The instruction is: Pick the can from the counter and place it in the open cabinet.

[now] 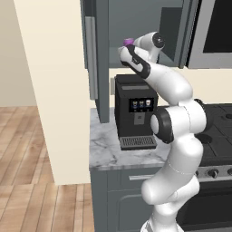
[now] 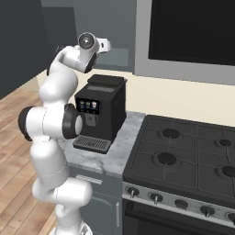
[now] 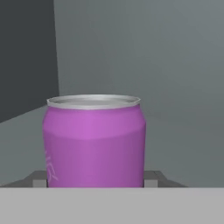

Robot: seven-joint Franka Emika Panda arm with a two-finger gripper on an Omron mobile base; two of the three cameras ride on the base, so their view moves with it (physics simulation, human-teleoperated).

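Note:
The purple can [image 3: 94,142] stands upright with its pale top showing, held between my gripper's [image 3: 95,178] two dark fingertips [image 3: 38,179]. The gripper is shut on it. Behind the can I see the grey inner walls of the cabinet [image 3: 153,65]. In the left base view the can [image 1: 128,41] is a small purple spot at the end of my raised arm, inside the open dark grey wall cabinet [image 1: 136,22]. The cabinet's door [image 1: 93,54] stands open to the left. The can's lower part is hidden. The large marble counter is out of view.
A black coffee machine [image 1: 135,111] stands right below the cabinet on a small marble top [image 1: 106,152] over grey base cabinets. A black stove [image 2: 183,156] lies to the right, with a microwave [image 2: 193,32] above it. A beige wall panel [image 1: 54,90] stands to the left.

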